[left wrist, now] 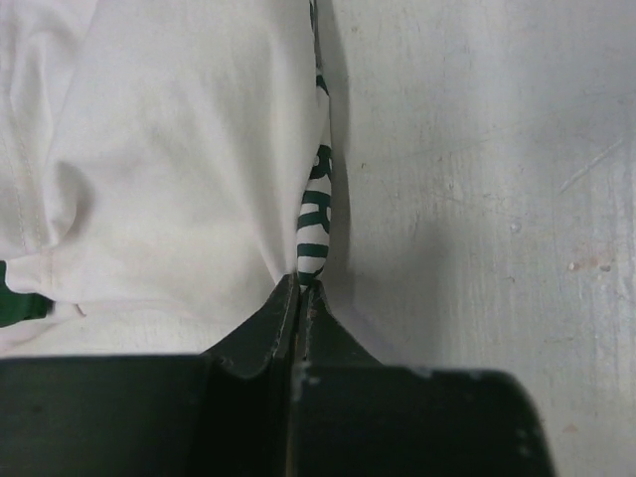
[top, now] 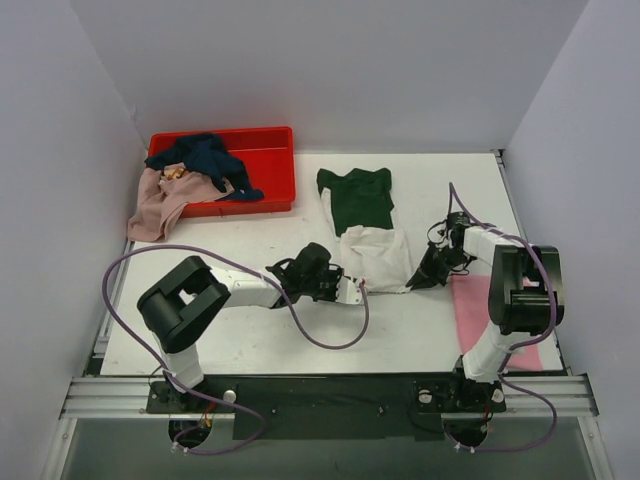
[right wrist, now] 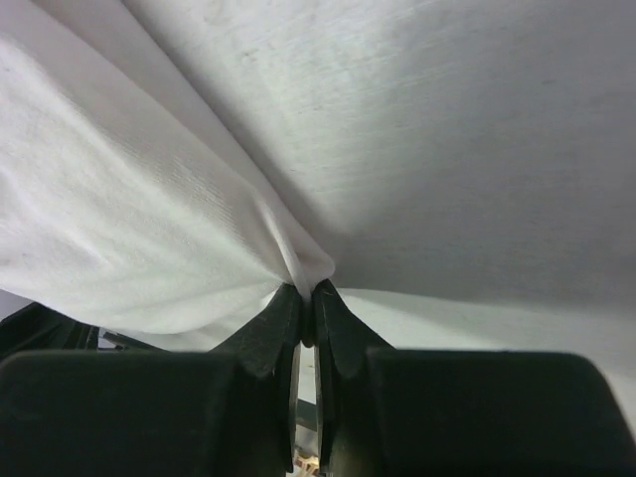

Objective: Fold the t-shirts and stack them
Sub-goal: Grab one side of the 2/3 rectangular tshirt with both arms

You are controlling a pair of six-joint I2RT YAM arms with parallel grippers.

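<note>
At the far left we see a red crate (top: 268, 165) with a navy tee (top: 205, 158) bunched inside it. A dusty pink tee (top: 160, 208) spills over the crate's left end onto the table (top: 250, 340).

Next comes the left gripper (left wrist: 301, 288), low over the table. Its jaws are pressed together on the near left corner of the white and green tee (top: 368, 225). In the wrist view we can see the pinched fold of white cloth, with a strip of green lettering running up from the fingertips.

That tee lies near the middle of the table. Its long axis runs from far to near and leans slightly to the right at the near end. The dark green upper part and neck point toward the far wall, and the white lower part faces the arms.

The right gripper (right wrist: 306, 298) has its jaws closed tight on a gather of white cloth at the tee's near right corner.

Furthest right, a bright pink tee (top: 478, 305) lies flat by the table's right edge, partly under the right arm.
</note>
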